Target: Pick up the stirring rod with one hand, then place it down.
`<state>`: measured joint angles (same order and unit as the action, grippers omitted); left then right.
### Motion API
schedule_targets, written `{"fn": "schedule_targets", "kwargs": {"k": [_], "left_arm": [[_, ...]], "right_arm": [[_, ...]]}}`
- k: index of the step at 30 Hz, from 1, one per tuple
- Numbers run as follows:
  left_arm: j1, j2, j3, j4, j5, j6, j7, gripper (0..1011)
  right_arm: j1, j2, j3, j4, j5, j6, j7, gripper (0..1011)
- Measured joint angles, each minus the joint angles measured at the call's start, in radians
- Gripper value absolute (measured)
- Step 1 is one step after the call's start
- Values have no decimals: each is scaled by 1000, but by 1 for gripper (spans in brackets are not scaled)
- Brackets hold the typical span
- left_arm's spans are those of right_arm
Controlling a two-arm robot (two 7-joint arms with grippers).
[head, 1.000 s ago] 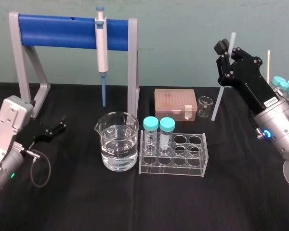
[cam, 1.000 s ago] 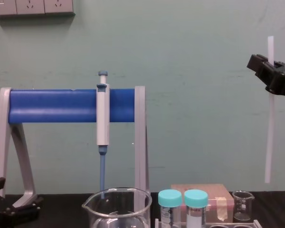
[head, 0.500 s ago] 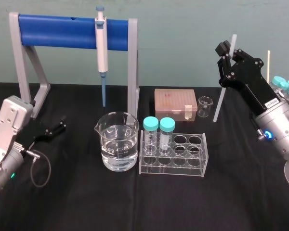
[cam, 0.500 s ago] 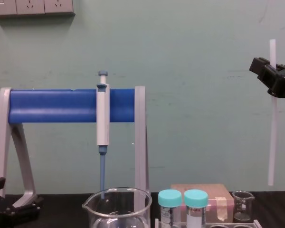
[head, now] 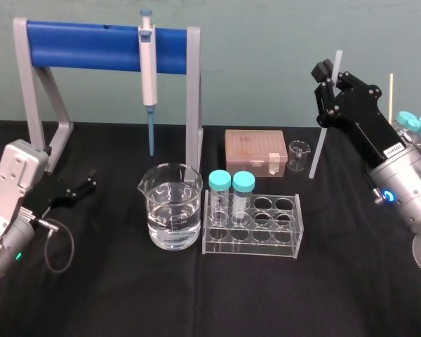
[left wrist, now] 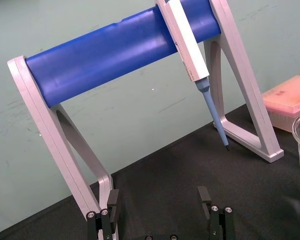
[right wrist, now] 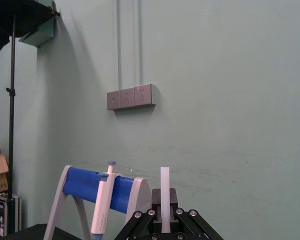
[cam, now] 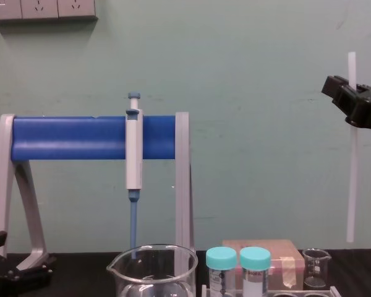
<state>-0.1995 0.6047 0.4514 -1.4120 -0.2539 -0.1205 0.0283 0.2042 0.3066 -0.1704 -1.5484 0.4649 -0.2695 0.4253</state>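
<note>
Head view, right hand [head: 328,74] holding stirring rod [head: 316,150], small beaker [head: 298,156] beside

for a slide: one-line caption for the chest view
Right gripper holds the stirring rod upright, clear of the table near the small beaker; left gripper rests open by the pipette stand.

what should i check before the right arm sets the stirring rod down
1. Grip: right gripper is shut on the stirring rod near its upper end. Ok.
2. Rod attitude: close to vertical in the chest view. Ok.
3. Tip height: the lower end hangs above the table. Ok.
4. Clearance from the small beaker: the tip sits just to its right, but the gap in depth is unclear. Cannot tell.
5. Left gripper: open, low at the far left by the pipette stand. Ok.
</note>
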Motion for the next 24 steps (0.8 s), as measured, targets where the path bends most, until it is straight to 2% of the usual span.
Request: {"fn": "schedule_targets", "kwargs": {"k": [24], "left_arm": [[0, 0, 0, 0, 0, 0, 0, 1001]], "right_arm": [[8, -3, -5, 13, -6, 3, -2, 66]]}}
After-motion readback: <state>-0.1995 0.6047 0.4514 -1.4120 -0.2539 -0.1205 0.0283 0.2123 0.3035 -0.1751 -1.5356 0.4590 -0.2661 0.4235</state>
